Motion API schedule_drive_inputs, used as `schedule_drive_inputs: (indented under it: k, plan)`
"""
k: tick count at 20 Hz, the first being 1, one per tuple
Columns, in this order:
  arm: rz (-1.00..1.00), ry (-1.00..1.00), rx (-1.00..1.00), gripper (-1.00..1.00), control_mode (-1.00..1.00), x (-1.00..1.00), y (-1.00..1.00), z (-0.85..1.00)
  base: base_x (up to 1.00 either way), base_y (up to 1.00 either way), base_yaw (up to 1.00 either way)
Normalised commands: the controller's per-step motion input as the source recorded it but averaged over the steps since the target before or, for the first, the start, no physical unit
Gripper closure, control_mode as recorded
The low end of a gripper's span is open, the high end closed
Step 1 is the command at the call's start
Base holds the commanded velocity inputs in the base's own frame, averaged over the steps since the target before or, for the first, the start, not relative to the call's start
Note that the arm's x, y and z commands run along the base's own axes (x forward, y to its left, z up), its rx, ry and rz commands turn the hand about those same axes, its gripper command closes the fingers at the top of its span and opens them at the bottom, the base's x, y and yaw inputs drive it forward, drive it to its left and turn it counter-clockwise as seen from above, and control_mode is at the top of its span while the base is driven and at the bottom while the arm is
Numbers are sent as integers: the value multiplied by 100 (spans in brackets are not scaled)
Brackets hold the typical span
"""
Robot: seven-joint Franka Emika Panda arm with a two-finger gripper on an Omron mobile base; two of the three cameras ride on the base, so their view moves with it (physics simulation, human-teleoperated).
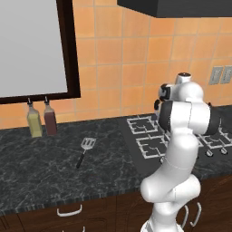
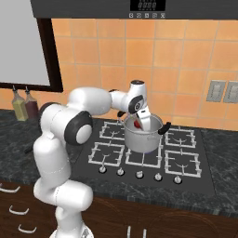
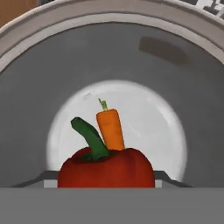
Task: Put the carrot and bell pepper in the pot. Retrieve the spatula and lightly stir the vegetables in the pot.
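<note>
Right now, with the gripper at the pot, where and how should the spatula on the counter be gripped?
Grip the spatula at mid-handle, coming straight down from above. It lies flat on the dark counter, apart from the two bottles, so the jaws can straddle the slim dark handle crosswise; the wide slotted blade looks harder to pinch.

Glossy white rounded arm (image 2: 60, 139), dark joints, seemingly pale fingers (image 2: 143, 120).

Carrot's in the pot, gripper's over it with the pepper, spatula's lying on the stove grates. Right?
Not quite: the spatula lies on the dark counter left of the stove, near the two oil bottles, as the left base view shows. The rest holds: the carrot is in the pot, and the gripper is over it with the bell pepper.
</note>
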Motion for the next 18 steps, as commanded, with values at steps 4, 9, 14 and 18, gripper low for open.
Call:
schedule_drive_inputs:
  k: [4,9,14,18]
  plan:
    - [4,1,-3,-100,-100,9,0,-21,0,0,0]
    - [7,-1,-1,-100,-100,0,3,14,0,0,0]
    - [9,0,-6,-100,-100,0,17,38,0,0,0]
    - [7,-7,-7,-100,-100,-35,37,72,0,0,0]
